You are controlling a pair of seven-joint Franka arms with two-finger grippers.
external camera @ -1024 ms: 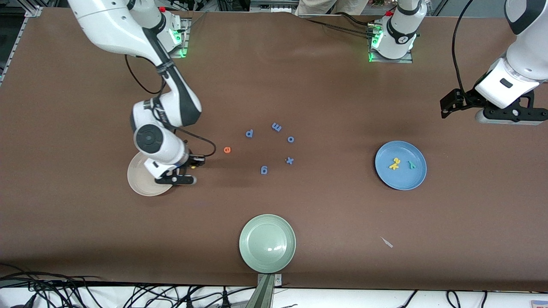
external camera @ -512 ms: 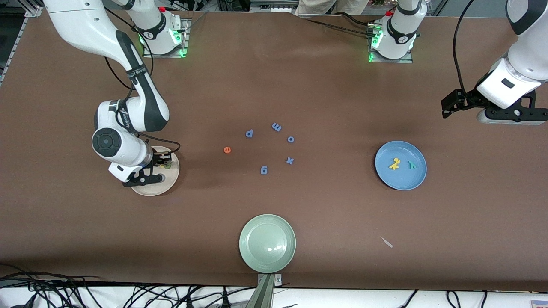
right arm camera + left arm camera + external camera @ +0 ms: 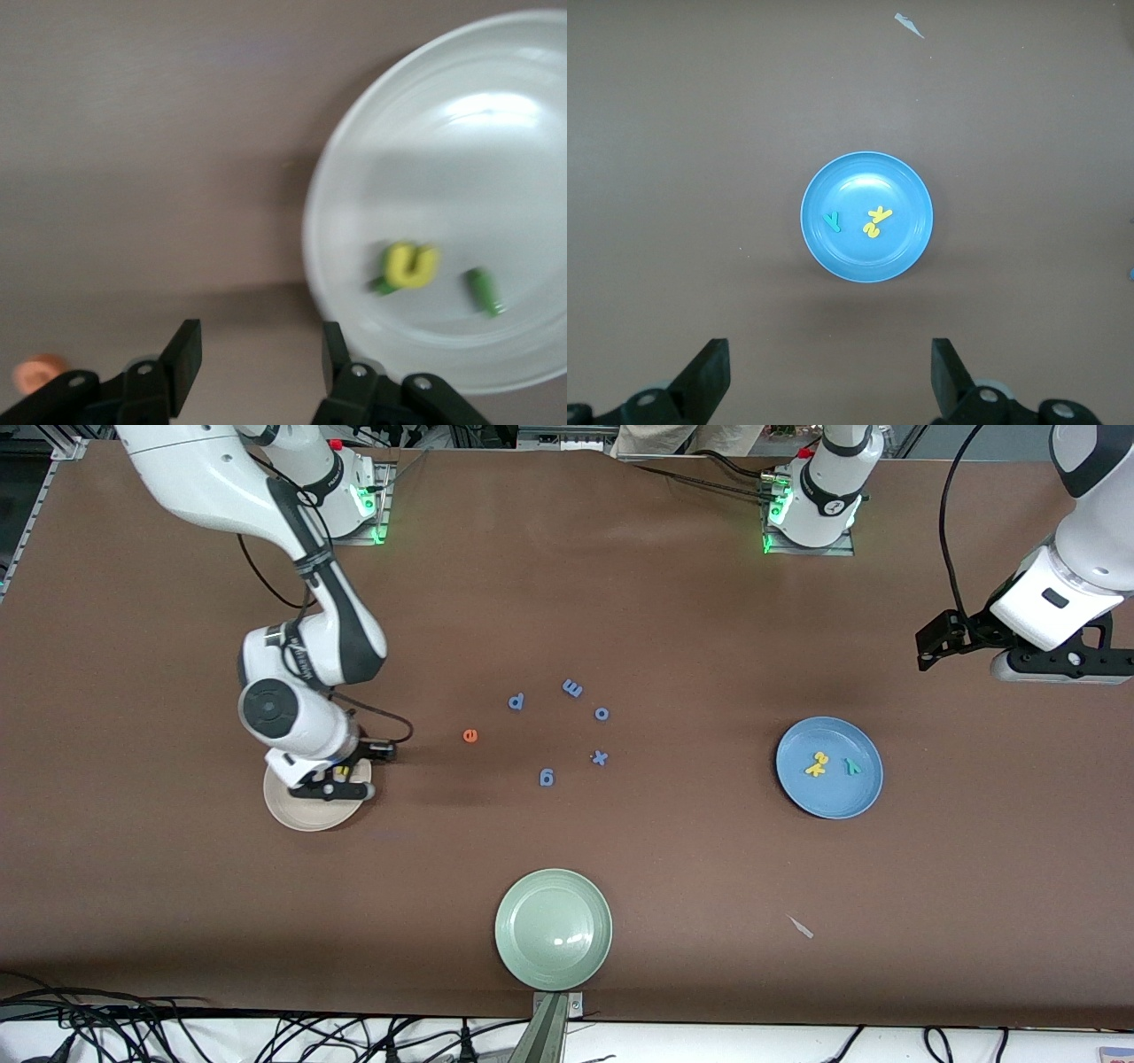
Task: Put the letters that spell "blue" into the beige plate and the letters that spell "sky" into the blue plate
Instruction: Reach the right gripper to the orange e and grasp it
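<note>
The brown table (image 3: 673, 602) carries three round plates. Taking the beige plate (image 3: 297, 812) as landmark: it lies toward the right arm's end of the table, the pale green plate (image 3: 553, 928) lies nearer to the front camera and toward the middle, and the blue plate (image 3: 829, 767) lies well apart, toward the left arm's end.

The right gripper (image 3: 341, 772) hangs over the edge of the beige plate that faces the table's middle, its fingers (image 3: 183, 354) apart with nothing between them. In the right wrist view the beige plate (image 3: 496, 133) holds the yellow u (image 3: 410, 264), lying on top of the dark green b (image 3: 383, 285), with the light green l (image 3: 485, 290) just beside them; all three lie off to one side of the gripper's open fingers, not between them.

The orange e (image 3: 470, 735) lies on the bare table near the beige plate, toward the middle of the table, apart from the gripper. Five blue letters (image 3: 572, 688) are scattered farther out from the beige plate than the e.

The left gripper (image 3: 828, 376) waits above the table toward the left arm's end, fingers spread wide and empty. In the blue plate, the yellow s and k (image 3: 816, 763) touch each other, and the teal y (image 3: 853, 765) lies just beside them.

A small pale scrap (image 3: 801, 927) lies near the blue plate, nearer to the front camera.
</note>
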